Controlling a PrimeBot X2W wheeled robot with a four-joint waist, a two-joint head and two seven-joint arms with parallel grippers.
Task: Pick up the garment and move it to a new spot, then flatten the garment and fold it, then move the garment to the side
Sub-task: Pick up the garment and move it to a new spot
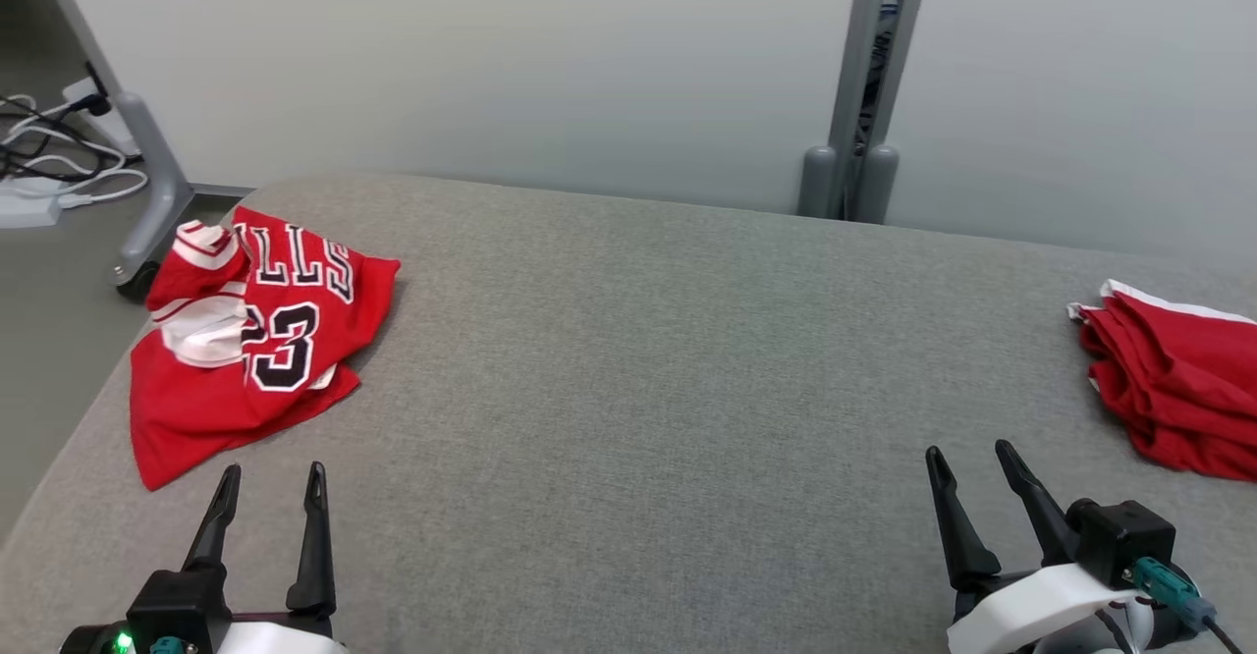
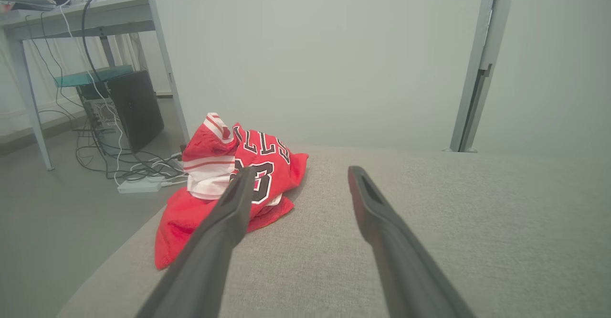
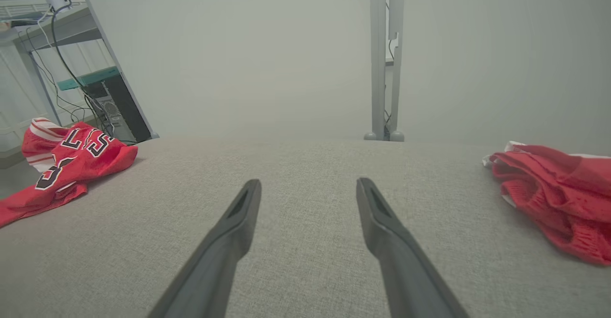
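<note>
Lying crumpled, the red jersey [image 1: 250, 340] points collar-away, hem toward the left gripper [image 1: 273, 467] just beside it; the right gripper [image 1: 966, 448] sits well apart, both spread wide, empty.

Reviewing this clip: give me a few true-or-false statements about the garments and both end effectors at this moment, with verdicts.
1. The left end effector is open and holds nothing. True.
2. The numbered jersey lies flat and neatly folded. False: it lies crumpled near the left edge of the grey surface.
3. The right end effector grips the second red garment. False: it is open and apart from that garment, which lies bunched at the right.
4. Two red garments lie on the grey surface, one towards each side. True.
</note>
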